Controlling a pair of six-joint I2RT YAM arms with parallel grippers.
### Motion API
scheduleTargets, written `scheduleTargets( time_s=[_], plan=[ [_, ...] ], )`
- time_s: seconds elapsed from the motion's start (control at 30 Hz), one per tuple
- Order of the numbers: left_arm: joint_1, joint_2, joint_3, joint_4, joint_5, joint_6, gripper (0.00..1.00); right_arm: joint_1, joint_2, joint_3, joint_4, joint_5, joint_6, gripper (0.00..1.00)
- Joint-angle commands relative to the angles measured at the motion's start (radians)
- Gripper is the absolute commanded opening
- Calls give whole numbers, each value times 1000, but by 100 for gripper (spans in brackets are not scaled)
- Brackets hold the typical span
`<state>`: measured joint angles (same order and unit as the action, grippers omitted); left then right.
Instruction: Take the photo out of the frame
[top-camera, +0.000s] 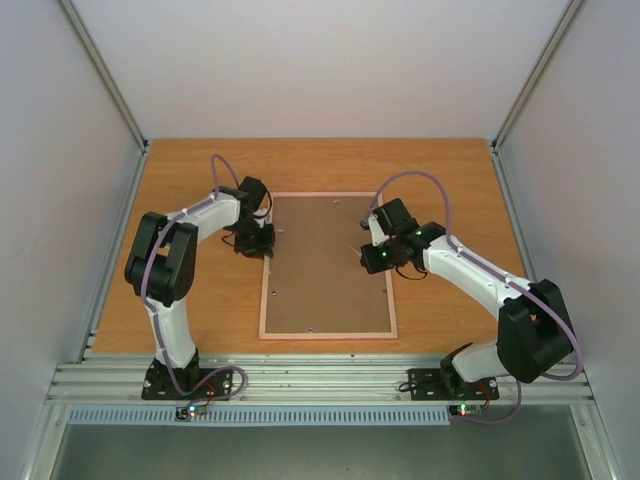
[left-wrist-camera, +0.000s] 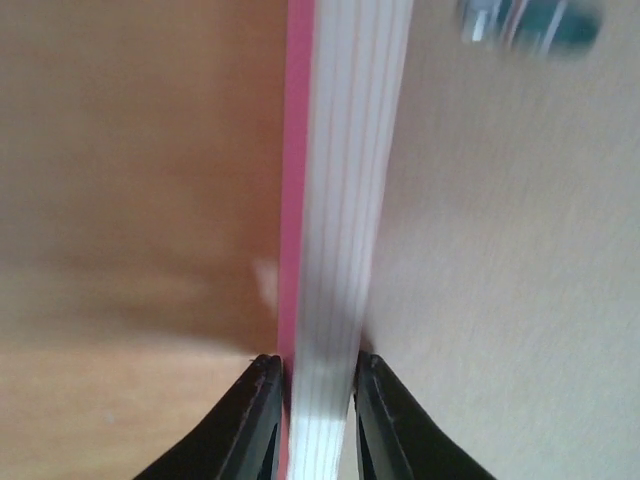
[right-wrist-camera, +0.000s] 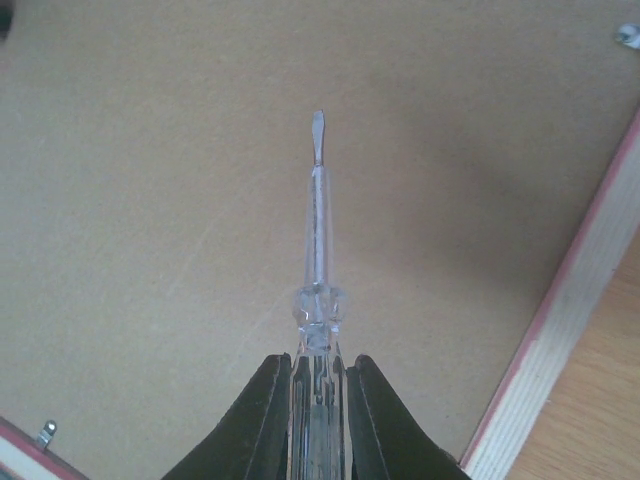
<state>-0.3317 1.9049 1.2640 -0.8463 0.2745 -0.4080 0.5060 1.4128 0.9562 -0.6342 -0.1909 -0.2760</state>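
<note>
The frame lies face down on the wooden table, its brown back board up with a pale pink rim. The photo is hidden under the board. My left gripper is part open around the frame's left edge; the left wrist view shows the pink and pale rim between the black fingers. My right gripper is over the board's right part, shut on a clear plastic screwdriver whose flat tip points at the board.
Small metal tabs sit on the board's edges, and one is blurred in the left wrist view. The frame's right rim borders bare wood table. White walls enclose the table.
</note>
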Motion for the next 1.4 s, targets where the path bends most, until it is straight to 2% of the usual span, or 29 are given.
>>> scheduleTargets(
  time_s=[0.0, 0.2, 0.3, 0.57, 0.73, 0.87, 0.97, 1.23, 1.37],
  plan=[
    [40, 63, 118, 26, -18, 56, 21, 32, 9, 26, -10, -17, -26, 1],
    [61, 135, 241, -29, -77, 129, 20, 48, 7, 21, -5, -8, -20, 1],
    [63, 116, 239, -25, -77, 122, 25, 49, 0, 21, -6, 3, -21, 1],
    [33, -66, 40, -10, -52, 53, 47, 49, -15, 9, -9, 15, -29, 1],
    [-32, -109, -69, 16, -60, 15, 49, 49, -11, -2, 4, 10, -28, 1],
    [-77, -99, -97, 22, -91, -1, 49, 48, -13, -3, 7, 9, -28, 1],
    [-83, -84, -87, 0, -149, 12, 43, 49, -20, -6, 7, 13, -26, 1],
    [-82, -43, -21, -46, -238, 97, 11, 49, -60, -35, 16, 60, -16, 1],
    [-81, 0, 48, -59, -296, 182, 8, 49, -80, -43, 18, 85, -15, 1]
  ],
)
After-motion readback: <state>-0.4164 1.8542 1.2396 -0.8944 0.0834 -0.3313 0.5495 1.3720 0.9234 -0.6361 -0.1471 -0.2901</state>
